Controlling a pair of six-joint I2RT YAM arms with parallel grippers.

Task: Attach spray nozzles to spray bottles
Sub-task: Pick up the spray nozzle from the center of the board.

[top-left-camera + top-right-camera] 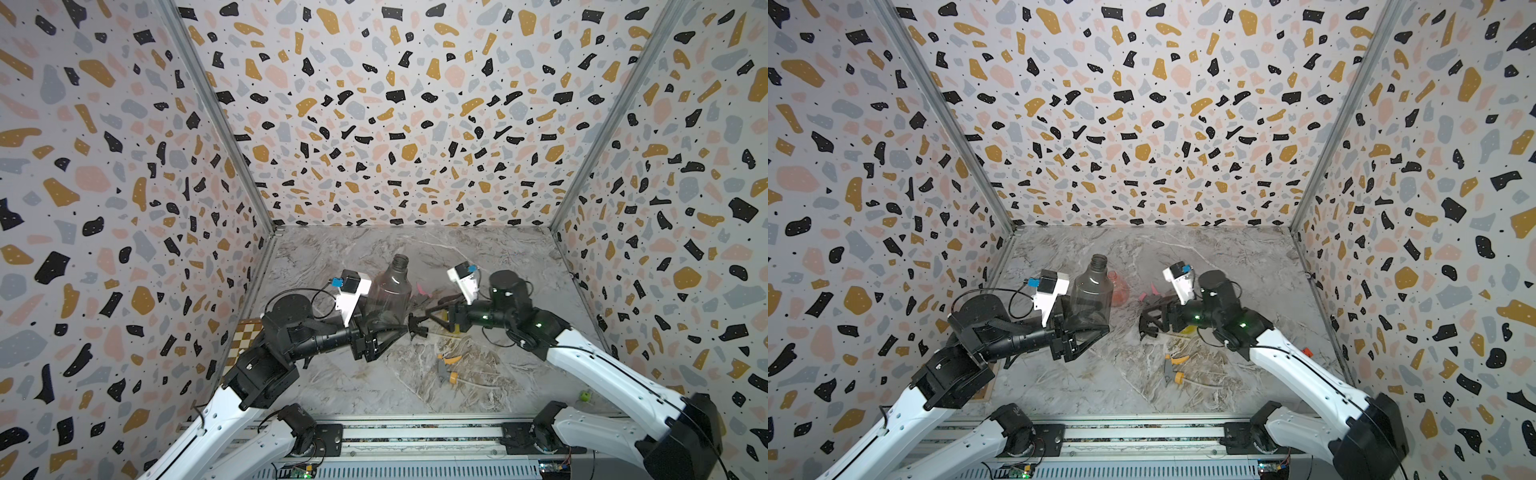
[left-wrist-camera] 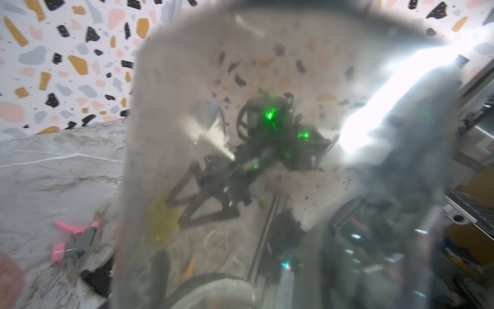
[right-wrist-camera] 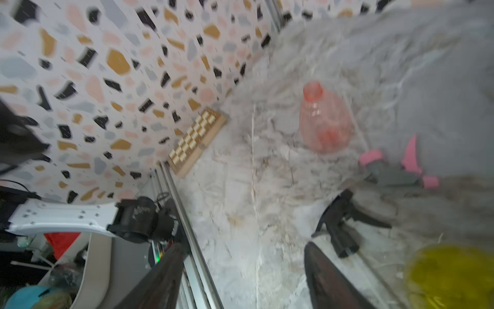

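My left gripper (image 1: 384, 328) is shut on the base of the smoky dark-grey spray bottle (image 1: 390, 291), which it holds upright with its neck bare; the bottle (image 2: 267, 80) fills the left wrist view. My right gripper (image 3: 243, 247) hangs open and empty well above the table. The black spray nozzle (image 3: 342, 227) lies on the table, well below the fingertips. The pink bottle (image 3: 324, 120) stands behind, and the pink-and-grey nozzle (image 3: 395, 171) lies near it. The yellow bottle (image 3: 451, 275) is below the right gripper. The grey and yellow nozzle (image 1: 446, 368) lies nearer the front.
A small wooden chessboard (image 3: 197, 143) leans at the foot of the left wall. A small green object (image 1: 585, 395) lies near the front right. Patterned walls close in the marble table (image 1: 478, 257) on three sides, and a rail (image 1: 415, 432) runs along the front.
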